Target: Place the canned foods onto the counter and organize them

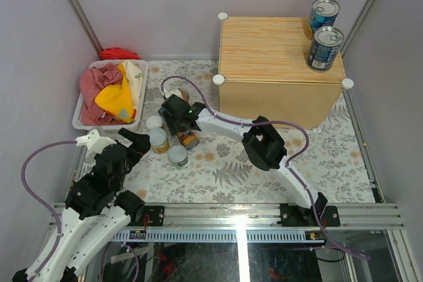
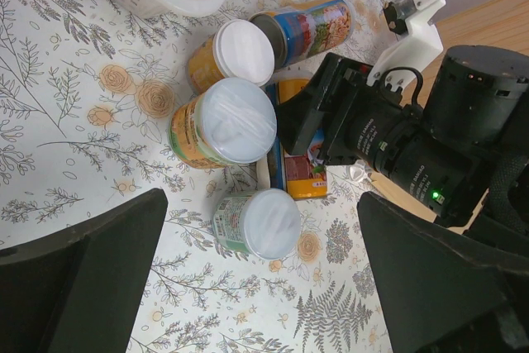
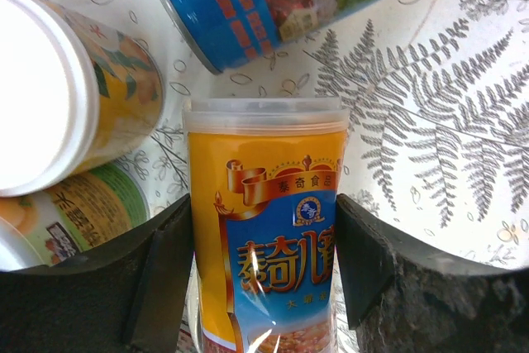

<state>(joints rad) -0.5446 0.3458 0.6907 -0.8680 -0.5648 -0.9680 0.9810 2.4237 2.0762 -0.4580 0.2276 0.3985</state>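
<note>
Orange-yellow jar (image 3: 264, 171) is clamped in the right end effector (image 3: 264, 237); left end effector (image 2: 260, 229) gapes apart.

Both arms bolted to aluminium rail (image 1: 231, 211). I note left arm (image 1: 86, 236) and right arm (image 1: 221, 122): white shells, black joint housings. One purple cable (image 1: 26, 163) loops above rail on each. Lit green LED (image 2: 436, 196) on right wrist, far end from rail. Blunt fingers (image 3: 397, 287) of right pincer (image 3: 263, 279) matte black.

Two tins (image 1: 325, 47) stand on the counter (image 1: 264, 51); other cans (image 1: 168, 144) cluster left, beside the basket (image 1: 106, 125).
</note>
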